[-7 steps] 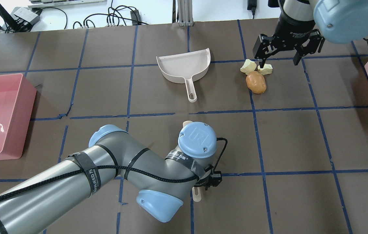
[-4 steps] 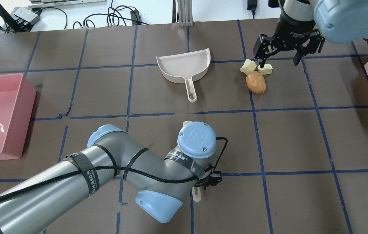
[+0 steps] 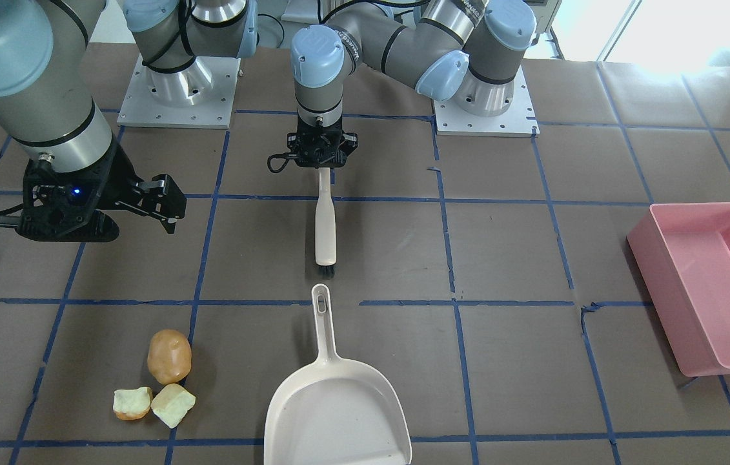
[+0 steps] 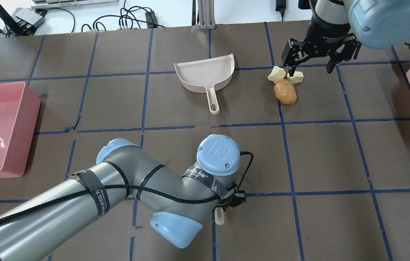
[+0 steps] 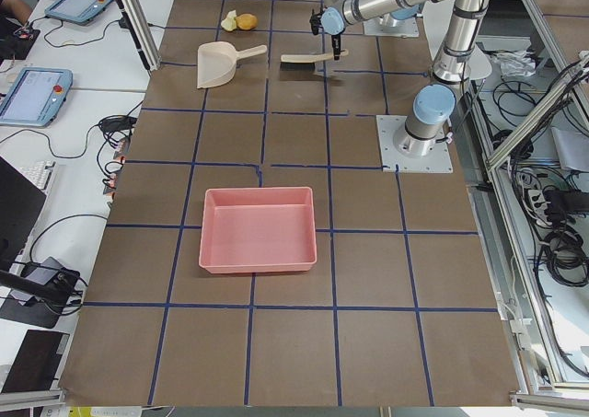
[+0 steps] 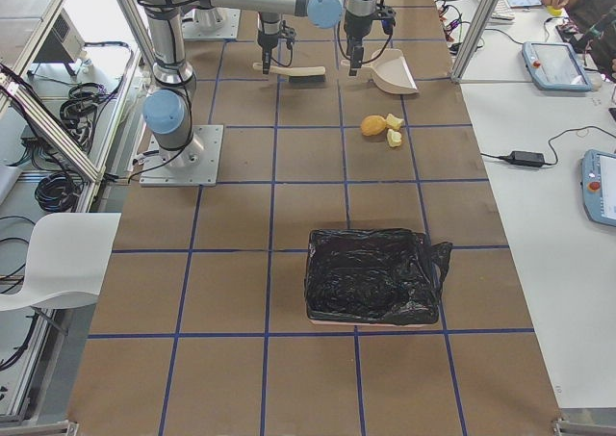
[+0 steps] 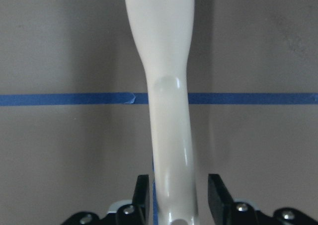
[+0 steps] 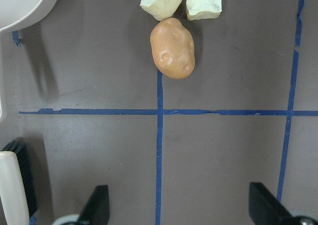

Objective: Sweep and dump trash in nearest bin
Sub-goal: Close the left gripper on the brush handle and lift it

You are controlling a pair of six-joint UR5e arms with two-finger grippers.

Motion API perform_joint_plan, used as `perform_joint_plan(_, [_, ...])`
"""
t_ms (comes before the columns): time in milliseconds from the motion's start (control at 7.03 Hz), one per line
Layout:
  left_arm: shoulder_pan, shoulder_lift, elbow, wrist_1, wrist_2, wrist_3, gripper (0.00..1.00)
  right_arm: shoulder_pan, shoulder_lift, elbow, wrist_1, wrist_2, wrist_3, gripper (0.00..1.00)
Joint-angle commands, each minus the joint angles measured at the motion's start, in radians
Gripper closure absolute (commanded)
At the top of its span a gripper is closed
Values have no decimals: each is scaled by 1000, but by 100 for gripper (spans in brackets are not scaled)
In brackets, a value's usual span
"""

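Broadly, the brown table [image 4: 335,152] carries everything, marked into squares by blue tape. A pink bin [image 3: 660,294] sits at its left end and a bin lined with a black bag [image 6: 371,272] at its right end. The left arm [image 4: 81,203] reaches over the near middle of the table, and the right arm [image 3: 48,97] hangs over the far right part.

The cream dustpan [image 3: 339,413] lies flat at the far middle, its mouth facing away from the robot and its handle pointing back toward it. The brush [image 3: 325,223] lies in line with that handle, bristle end just short of the handle's tip. The left gripper [image 7: 179,200] is narrowed around the brush handle, a finger close on each side. The right gripper [image 8: 181,210] is spread wide and holds nothing.

The trash sits on the table to the right of the dustpan, well apart from both bins. The brown potato-like lump [image 8: 172,47] is nearest the robot. Two pale chunks [image 8: 161,1] [image 8: 203,3] lie side by side against its far end.
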Motion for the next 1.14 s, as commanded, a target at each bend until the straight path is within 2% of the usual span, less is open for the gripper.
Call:
perform_joint_plan(0, [2, 3, 8, -1, 4, -1, 100, 0, 0, -1, 3, 2, 3, 0])
perform_joint_plan(142, [8, 37, 15, -14, 6, -4, 100, -6, 0, -7, 6, 0, 3, 0])
perform_joint_plan(285, [42, 113, 12, -96, 6, 2, 100, -9, 0, -12, -1, -2, 3, 0])
perform_joint_plan(427, [110, 197, 18, -181, 4, 16, 100, -23, 0, -15, 0, 3, 6, 0])
perform_joint_plan(569, [156, 244, 27, -206, 3, 51, 100, -34, 12, -30, -3, 5, -2, 0])
perform_joint_plan(711, [196, 258, 79, -294, 3, 101, 100, -34, 41, -67, 2, 5, 0, 0])
perform_joint_plan(854, [242, 253, 174, -385, -2, 144, 100, -32, 49, -66, 6, 3, 0, 0])
perform_joint_plan(996, [304, 252, 305, -528, 18, 234, 100, -17, 51, -64, -6, 6, 9, 0])
